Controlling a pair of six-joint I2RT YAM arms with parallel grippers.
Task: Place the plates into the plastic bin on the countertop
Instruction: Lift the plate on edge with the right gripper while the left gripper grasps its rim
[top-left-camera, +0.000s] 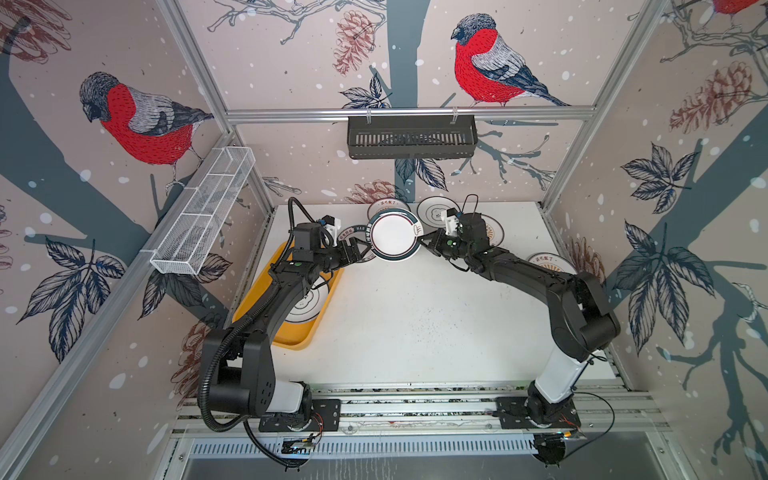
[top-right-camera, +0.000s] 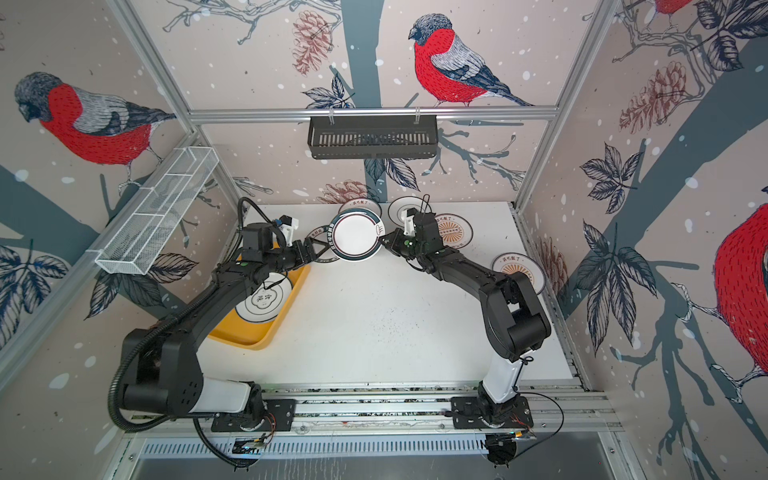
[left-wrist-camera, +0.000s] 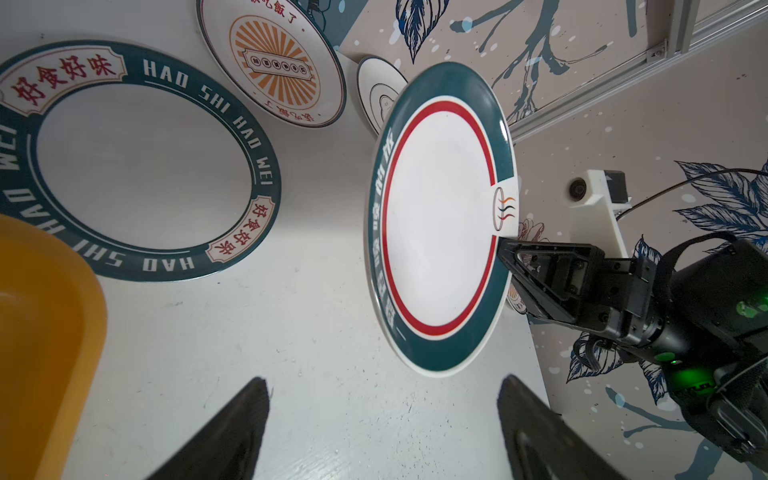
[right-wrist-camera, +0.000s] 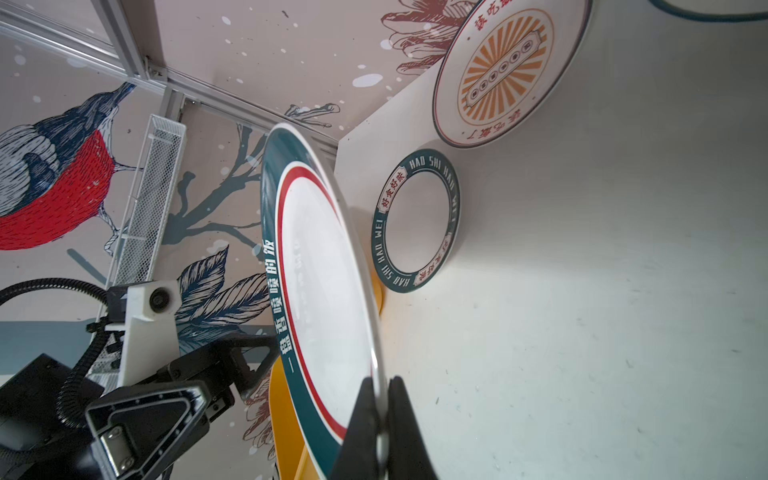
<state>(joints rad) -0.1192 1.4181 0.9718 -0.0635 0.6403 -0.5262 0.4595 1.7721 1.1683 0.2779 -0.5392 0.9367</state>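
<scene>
My right gripper (top-left-camera: 424, 242) pinched the green-rimmed plate (top-left-camera: 394, 241) by its rim, held above the countertop (top-left-camera: 415, 316) near its far edge. My left gripper (top-left-camera: 362, 252) was spread wide just beside the opposite rim. The bin (top-left-camera: 291, 338) sat at the left edge, with bare countertop toward the near edge.

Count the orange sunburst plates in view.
3: back sunburst plate behind the held plate; middle sunburst plate to the right of those; right-edge sunburst plate farthest right. More may be hidden under the arms.
</scene>
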